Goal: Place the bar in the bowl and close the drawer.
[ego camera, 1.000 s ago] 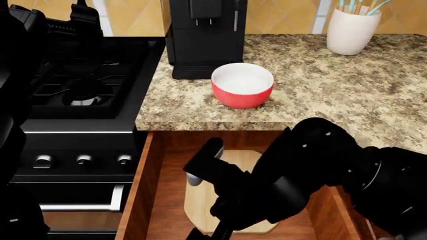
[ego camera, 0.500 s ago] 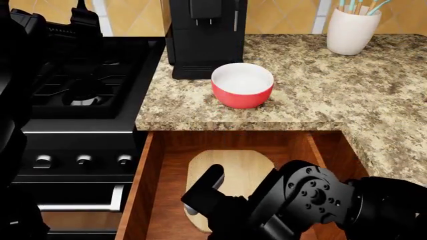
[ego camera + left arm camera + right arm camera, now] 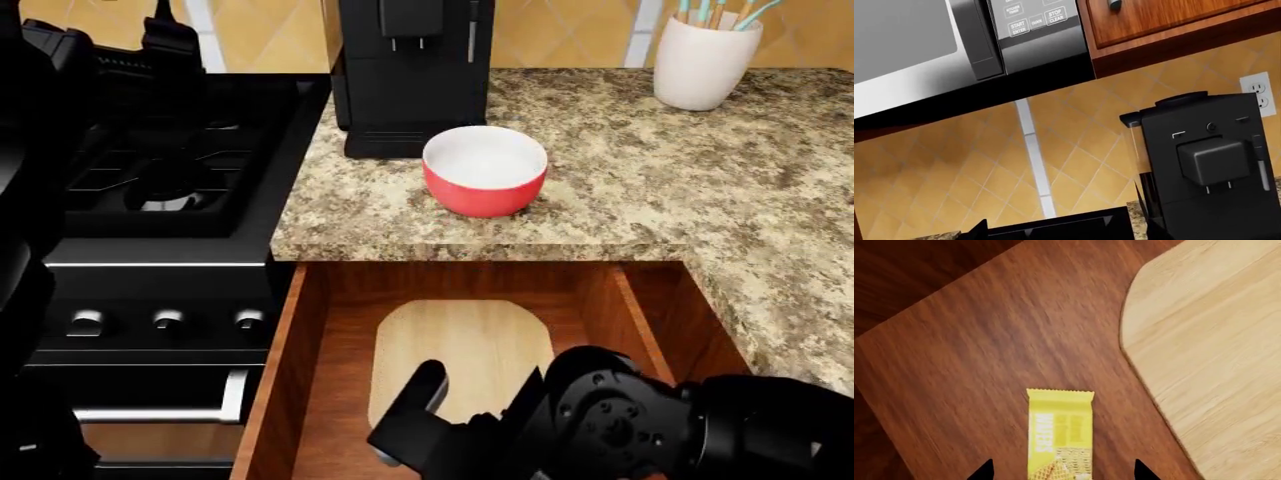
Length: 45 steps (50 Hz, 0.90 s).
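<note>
Your right hand (image 3: 1062,472) hangs over the drawer (image 3: 334,380) floor with its fingers spread; only two dark fingertips (image 3: 982,471) show in the right wrist view, one on each side of the bar (image 3: 1059,432), and neither touches it. The bar lies flat on the dark wood, just beside the pale board (image 3: 1214,355) but off it. So nothing of the task is done: the bar is not gripped, the bowl (image 3: 485,170) stands with nothing in it on the tabletop (image 3: 641,190) in front of the coffee machine (image 3: 414,70), and the drawer is pulled well out.

Left for you, as I judge it: close on the bar, lift it, carry it to the bowl, then push the drawer shut.

From the head view the bar is hidden behind your right arm, and the drawer's front and handle are out of frame. The bar's near end is cut off in the wrist view. Your left hand is over the stove; its camera sees its fingertips, the microwave (image 3: 941,45), tiles and the coffee machine.
</note>
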Motion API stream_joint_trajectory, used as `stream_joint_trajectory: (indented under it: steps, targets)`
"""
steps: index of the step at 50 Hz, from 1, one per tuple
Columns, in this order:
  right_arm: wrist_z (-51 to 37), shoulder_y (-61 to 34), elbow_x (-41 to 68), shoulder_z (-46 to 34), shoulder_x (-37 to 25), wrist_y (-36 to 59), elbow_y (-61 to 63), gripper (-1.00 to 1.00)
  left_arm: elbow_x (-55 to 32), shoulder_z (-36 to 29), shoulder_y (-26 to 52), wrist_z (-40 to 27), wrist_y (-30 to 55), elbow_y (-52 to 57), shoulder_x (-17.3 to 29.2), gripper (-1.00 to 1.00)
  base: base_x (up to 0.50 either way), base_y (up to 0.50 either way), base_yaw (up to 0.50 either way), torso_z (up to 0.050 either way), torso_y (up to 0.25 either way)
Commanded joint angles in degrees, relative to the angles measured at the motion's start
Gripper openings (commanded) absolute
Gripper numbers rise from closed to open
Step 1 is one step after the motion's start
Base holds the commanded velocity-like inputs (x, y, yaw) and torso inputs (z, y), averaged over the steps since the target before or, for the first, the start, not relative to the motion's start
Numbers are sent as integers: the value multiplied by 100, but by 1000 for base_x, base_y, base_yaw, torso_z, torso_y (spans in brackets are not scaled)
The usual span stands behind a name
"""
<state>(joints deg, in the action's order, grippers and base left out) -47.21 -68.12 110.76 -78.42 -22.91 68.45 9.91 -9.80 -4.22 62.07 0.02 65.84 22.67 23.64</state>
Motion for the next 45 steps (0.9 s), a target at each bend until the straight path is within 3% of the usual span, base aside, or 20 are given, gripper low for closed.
stream_joint_trajectory:
  steps: [1,22,45]
  targets:
    - [395,78,-592,-79,-15,66,-130,100,-10,-23,-8,-11,-24,-24,-1,100,0,0,0,0,0]
    - [1181,394,-1487,-242,143,-156,-325,100,-27,-38,9,-25,24,8,51,100,0,0,0,0,0]
    - [1413,720,-1895,-472,134,-330,-458,100,-57,-32,-72,-41,-16,13,70,100,0,0,0,0,0]
